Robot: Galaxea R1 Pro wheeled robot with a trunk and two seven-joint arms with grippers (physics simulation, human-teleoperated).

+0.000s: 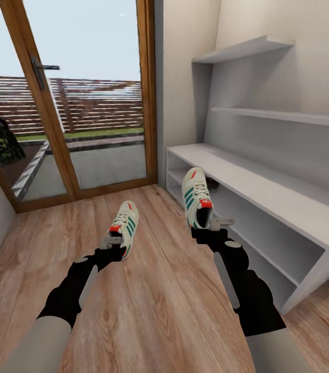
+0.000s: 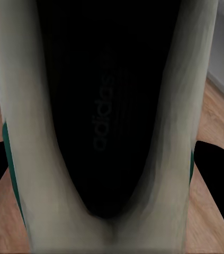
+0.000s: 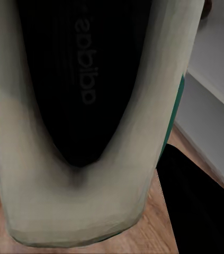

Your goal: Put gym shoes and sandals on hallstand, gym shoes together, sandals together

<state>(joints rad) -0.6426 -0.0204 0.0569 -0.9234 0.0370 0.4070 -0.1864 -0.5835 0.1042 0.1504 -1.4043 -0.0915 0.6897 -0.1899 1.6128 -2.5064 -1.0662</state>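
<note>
— So, where are the two sneakers seen from the head camera?

— One sneaker (image 1: 125, 228) is held up at about 7 o'clock of the picture's middle, gripped at its heel by the left tool (image 1: 113, 242). The other sneaker (image 1: 197, 197) is held at about 4 o'clock, gripped at its heel by the right tool (image 1: 212, 224). Both are carried above the wood floor (image 1: 154, 311), toes pointing away from the robot, and they are kept well apart.

— How are the tools set?

— Each is clamped on its shoe. In the left wrist view the dark inside of the shoe (image 2: 106, 106) is seen between its cream walls, with a black finger (image 2: 215, 180) pressed against the outer side. In the right wrist view the same is shown: the other shoe's opening (image 3: 80, 84), with a black finger (image 3: 196, 201) just beside the wall.

— And the shoe rack?

— The pale grey rack (image 1: 268, 191) is stood against the wall at 3 o'clock, with a low counter top, open shelf levels under it and two stepped shelves above. The right-hand sneaker is held just in front of its far end. Something small and dark (image 1: 213, 182) is glimpsed on a lower shelf behind that shoe; what it is cannot be told.

— Anything else?

— A glass door in a wooden frame (image 1: 148, 93) is seen at about 10 to 11 o'clock.
</note>
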